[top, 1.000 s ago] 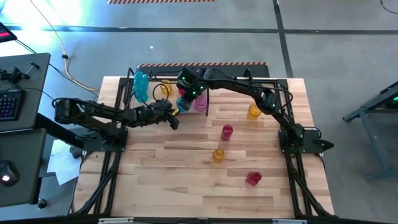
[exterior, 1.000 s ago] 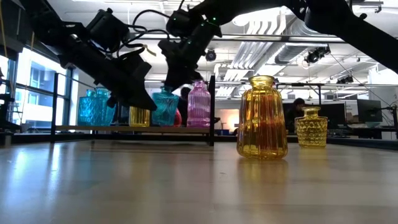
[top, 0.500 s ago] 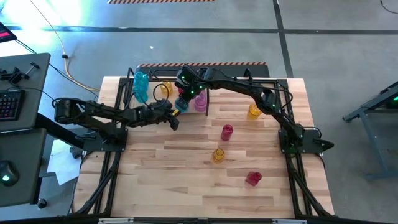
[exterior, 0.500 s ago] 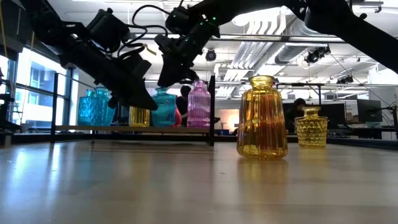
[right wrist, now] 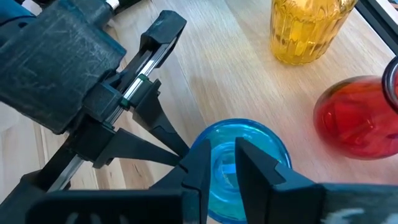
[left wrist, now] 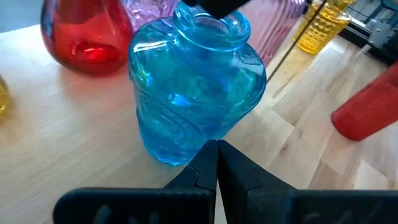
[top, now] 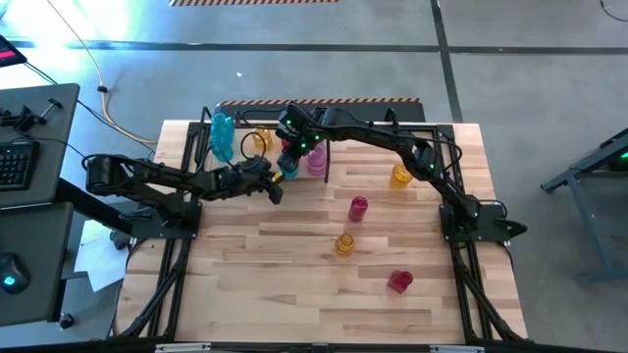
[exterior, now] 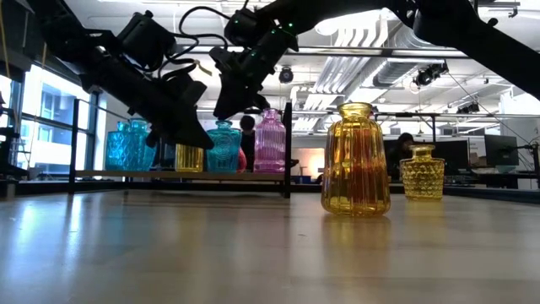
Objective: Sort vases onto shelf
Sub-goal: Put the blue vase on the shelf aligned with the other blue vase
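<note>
Two grippers at your shelf (exterior: 181,175): R gripper (right wrist: 224,163) narrow over cyan vase (left wrist: 193,93) mouth; L gripper (left wrist: 217,163) closed, tips touching vase.

Both arms matte black, jointed, with looping black cables. Green indicator lights at right wrist. Fingers (left wrist: 233,168) dark, tapered, wedge-shaped.

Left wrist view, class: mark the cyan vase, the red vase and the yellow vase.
cyan vase (left wrist: 196,93), left wrist view, middle of its body.
red vase (left wrist: 87,34), left wrist view, its rounded belly.
yellow vase (left wrist: 318,31), left wrist view, its textured side.
</note>
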You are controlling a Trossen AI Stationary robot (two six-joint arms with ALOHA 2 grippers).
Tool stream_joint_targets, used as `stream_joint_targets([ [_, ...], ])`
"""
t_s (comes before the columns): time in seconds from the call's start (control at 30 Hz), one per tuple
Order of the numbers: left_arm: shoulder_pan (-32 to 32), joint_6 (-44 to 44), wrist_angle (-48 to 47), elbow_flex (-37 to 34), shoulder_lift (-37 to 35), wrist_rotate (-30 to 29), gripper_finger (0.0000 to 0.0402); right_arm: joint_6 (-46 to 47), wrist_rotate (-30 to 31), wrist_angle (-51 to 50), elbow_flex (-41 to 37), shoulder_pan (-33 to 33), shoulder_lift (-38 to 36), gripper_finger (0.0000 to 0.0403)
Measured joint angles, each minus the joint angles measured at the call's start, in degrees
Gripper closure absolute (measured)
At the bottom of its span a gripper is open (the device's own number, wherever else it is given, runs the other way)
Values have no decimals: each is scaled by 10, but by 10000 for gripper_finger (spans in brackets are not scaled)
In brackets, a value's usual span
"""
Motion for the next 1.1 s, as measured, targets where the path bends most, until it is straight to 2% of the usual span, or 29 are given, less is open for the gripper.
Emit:
stream_joint_targets([
  [0.4, 1, -14, 12, 0, 0, -25, 402, 1, 0, 0, 0, 0, 0, 347],
  [0.53, 1, -14, 11, -1, -3, -4, 402, 2, 0, 0, 0, 0, 0, 347],
  [0.63, -6, -3, 10, -1, -26, 20, 402, 1, 1, 2, 0, 0, -1, 347],
  [0.77, -9, 31, -4, -1, -91, 18, 401, 0, 4, 21, 6, 0, -10, 347],
  [0.87, -7, 66, -59, -1, -150, 25, 401, -10, 20, 34, 7, 0, -28, 347],
  [0.93, -7, 102, -118, 5, -185, 63, 401, -13, 41, 36, 7, 0, -48, 347],
  [1.03, -7, 187, -248, 41, -219, 124, 401, -12, 73, 37, 7, 0, -89, 347],
  [1.1, -7, 245, -318, 83, -223, 134, 402, -12, 93, 34, 7, 0, -123, 347],
])
